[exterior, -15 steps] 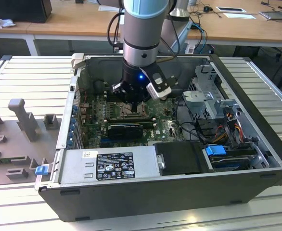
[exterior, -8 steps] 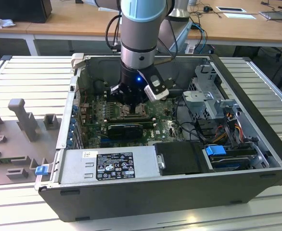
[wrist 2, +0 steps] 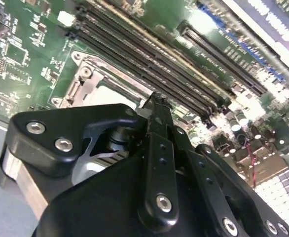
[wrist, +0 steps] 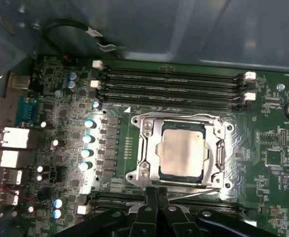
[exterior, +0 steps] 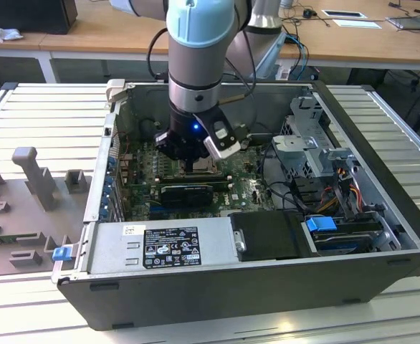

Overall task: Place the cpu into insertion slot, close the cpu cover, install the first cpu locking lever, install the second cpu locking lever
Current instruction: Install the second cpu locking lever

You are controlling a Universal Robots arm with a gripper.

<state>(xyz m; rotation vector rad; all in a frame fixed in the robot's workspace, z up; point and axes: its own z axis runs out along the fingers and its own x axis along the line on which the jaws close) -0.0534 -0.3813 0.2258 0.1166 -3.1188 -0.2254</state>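
Silvery-grey square cpu (wrist: 183, 152) already sits in the black-framed insertion slot (wrist: 143, 159), dark-silver windowed cpu cover (wrist: 218, 148) lowered over it; black gripper's (wrist: 158, 193) fingers pinched together at the socket's edge, levers' state unclear.

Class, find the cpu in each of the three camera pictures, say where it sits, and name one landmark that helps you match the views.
Exterior view: the cpu is a small silvery patch directly under the tool, mid-motherboard.
First wrist view: silvery square inside the cpu cover, just beyond the tool.
Second wrist view: a pale sliver of it shows above the tool's black body.
Shared landmark: the long memory slots running beside the socket.
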